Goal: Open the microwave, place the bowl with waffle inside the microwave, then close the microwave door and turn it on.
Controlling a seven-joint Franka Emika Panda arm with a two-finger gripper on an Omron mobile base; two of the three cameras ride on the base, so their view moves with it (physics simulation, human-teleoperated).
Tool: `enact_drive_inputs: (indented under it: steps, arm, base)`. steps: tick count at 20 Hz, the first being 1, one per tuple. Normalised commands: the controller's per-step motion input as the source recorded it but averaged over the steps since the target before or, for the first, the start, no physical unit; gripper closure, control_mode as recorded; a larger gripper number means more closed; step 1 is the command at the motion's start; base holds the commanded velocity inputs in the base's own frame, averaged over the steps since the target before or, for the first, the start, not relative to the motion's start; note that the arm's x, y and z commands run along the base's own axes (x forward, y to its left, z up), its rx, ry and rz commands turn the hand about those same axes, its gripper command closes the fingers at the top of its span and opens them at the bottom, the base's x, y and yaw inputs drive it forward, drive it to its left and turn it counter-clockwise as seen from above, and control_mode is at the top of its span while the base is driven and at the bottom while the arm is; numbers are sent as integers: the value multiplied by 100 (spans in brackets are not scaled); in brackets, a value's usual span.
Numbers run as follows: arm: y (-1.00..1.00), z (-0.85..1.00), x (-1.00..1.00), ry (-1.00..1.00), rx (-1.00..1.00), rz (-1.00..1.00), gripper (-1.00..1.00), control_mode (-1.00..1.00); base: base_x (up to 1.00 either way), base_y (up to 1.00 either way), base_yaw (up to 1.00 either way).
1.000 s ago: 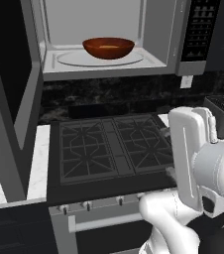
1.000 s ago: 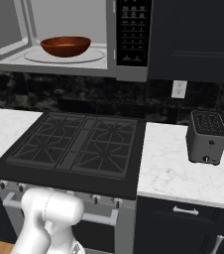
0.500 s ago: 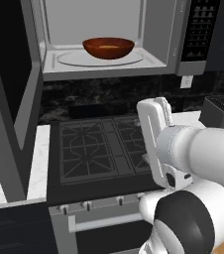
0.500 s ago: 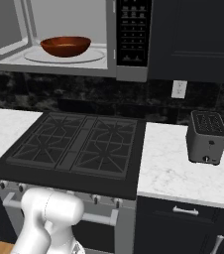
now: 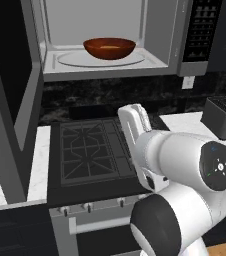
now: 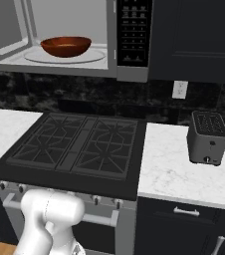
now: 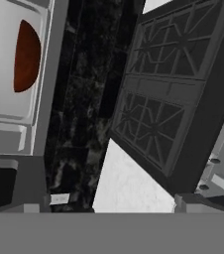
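Bowl on microwave turntable, well apart from spread-jawed, empty tool.

No text, brand or number can be read anywhere in these views. The black button panel at the right of the microwave carries rows of small pale marks, too tiny and blurred to make out; in the left base view the same panel is no clearer. The toaster bears no legible label, and the stove knobs show no readable markings.
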Motion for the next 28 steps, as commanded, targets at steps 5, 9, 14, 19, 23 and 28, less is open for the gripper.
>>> enact_drive_inputs:
  steps: [5,9,14,19,23,28]
  arm:
    - [0,-77,47,-20,8,7,-100,-100]
    - [0,-79,51,-25,1,5,-100,-100]
    - [12,-84,41,-31,1,2,-100,-100]
    - [23,-80,25,-29,0,0,-100,-100]
    - [24,-78,33,-26,0,0,-100,-100]
    - [15,-71,26,-24,0,0,-100,-100]
  base:
    - [0,0,0]
    - [0,0,0]
    - [0,0,0]
    - [0,0,0]
    - [0,0,0]
    - [0,0,0]
